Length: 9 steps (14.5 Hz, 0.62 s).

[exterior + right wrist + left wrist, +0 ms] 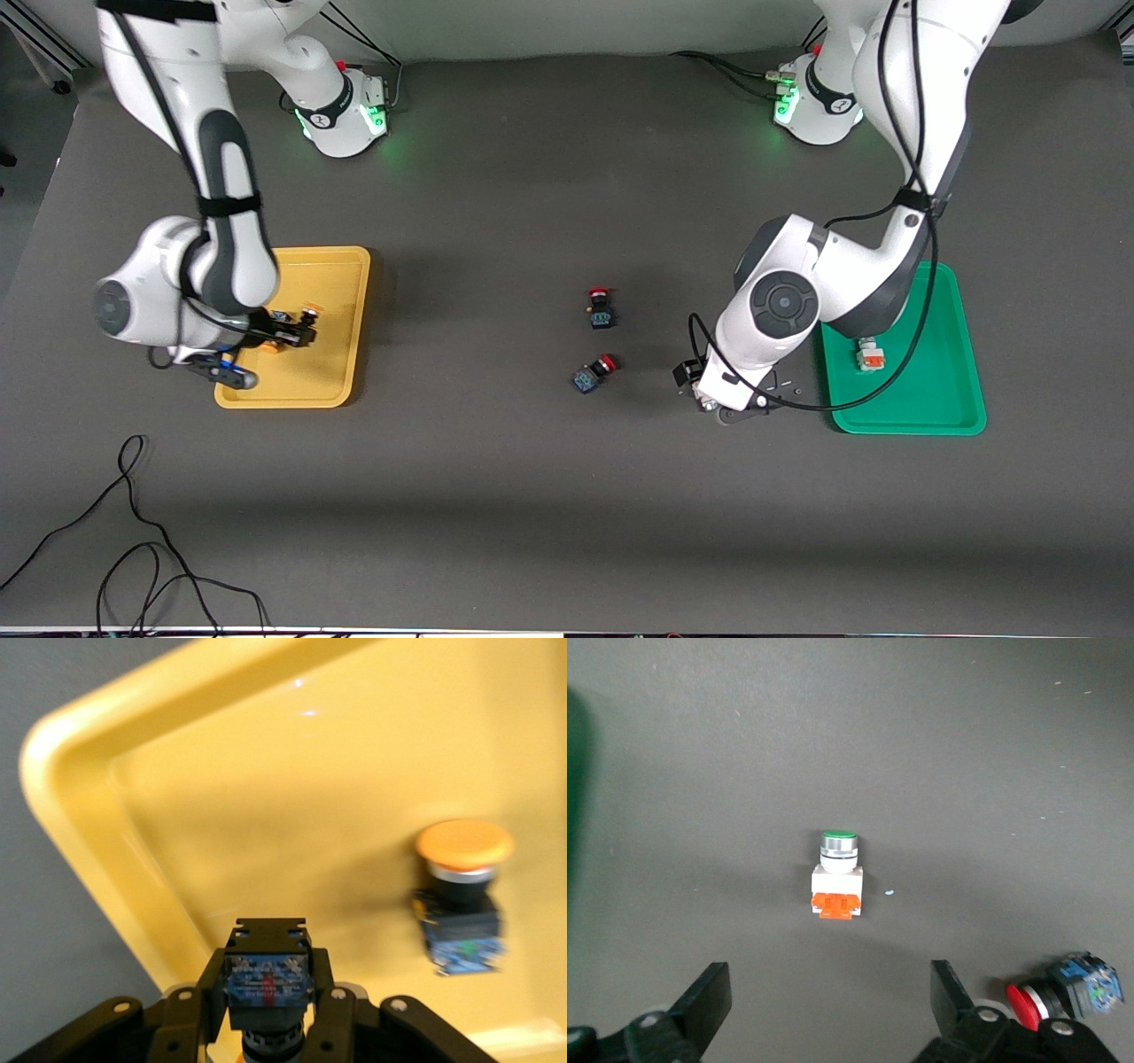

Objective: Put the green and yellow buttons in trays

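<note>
My right gripper point(297, 331) hangs over the yellow tray point(341, 266) and is shut on a black-bodied button with a blue label point(266, 979). A second black-bodied button with an orange-yellow cap point(461, 895) lies in that tray just ahead of the fingers; it also shows in the front view point(309, 312). My left gripper point(830, 979) is open over the table beside the green tray point(939, 416). A white-grey button with a green cap and orange block point(837, 881) lies on the mat just ahead of its fingers. Another white-grey button point(870, 354) lies in the green tray.
Two black-bodied buttons with red caps lie mid-table, one point(601, 308) farther from the front camera and one point(594, 372) nearer; the latter also shows in the left wrist view point(1063, 997). A loose black cable point(133, 532) lies near the front edge at the right arm's end.
</note>
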Tool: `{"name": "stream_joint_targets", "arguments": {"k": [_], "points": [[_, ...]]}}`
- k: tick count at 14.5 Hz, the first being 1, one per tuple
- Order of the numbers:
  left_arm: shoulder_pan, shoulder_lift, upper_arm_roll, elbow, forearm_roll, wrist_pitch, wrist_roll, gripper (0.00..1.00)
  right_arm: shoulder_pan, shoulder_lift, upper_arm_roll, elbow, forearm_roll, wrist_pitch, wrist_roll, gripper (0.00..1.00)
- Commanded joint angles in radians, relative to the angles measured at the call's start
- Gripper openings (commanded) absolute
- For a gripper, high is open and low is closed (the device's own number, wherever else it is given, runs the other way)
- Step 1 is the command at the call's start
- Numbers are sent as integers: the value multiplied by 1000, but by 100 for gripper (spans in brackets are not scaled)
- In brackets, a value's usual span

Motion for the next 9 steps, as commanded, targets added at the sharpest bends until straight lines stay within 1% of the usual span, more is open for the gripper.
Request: {"name": "stream_joint_targets", "arguments": {"k": [1, 3, 4, 5, 6, 7, 8, 9], "points": [[-4, 72, 20, 24, 10, 50, -27, 100, 23, 28, -12, 19, 56, 3, -15, 99], [-4, 125, 23, 21, 15, 92, -26, 100, 25, 8, -18, 36, 54, -23, -16, 100], [-6, 142, 23, 19, 29, 107, -26, 100, 25, -14, -21, 53, 42, -61, -15, 100], [-9, 154, 23, 18, 39, 112, -24, 99, 26, -31, -46, 65, 28, -99, -16, 100], [-14, 165, 23, 18, 47, 126, -24, 96, 31, -60, -79, 93, -13, -148, -21, 100], [-15, 180, 23, 18, 53, 136, -20, 91, 33, -90, -98, 123, -71, -196, -22, 100], [-18, 194, 23, 18, 68, 144, -13, 83, 34, -125, -115, 152, -126, -239, -16, 100], [-18, 201, 23, 18, 79, 144, -13, 69, 34, -162, -129, 188, -173, -288, -16, 100]]}}
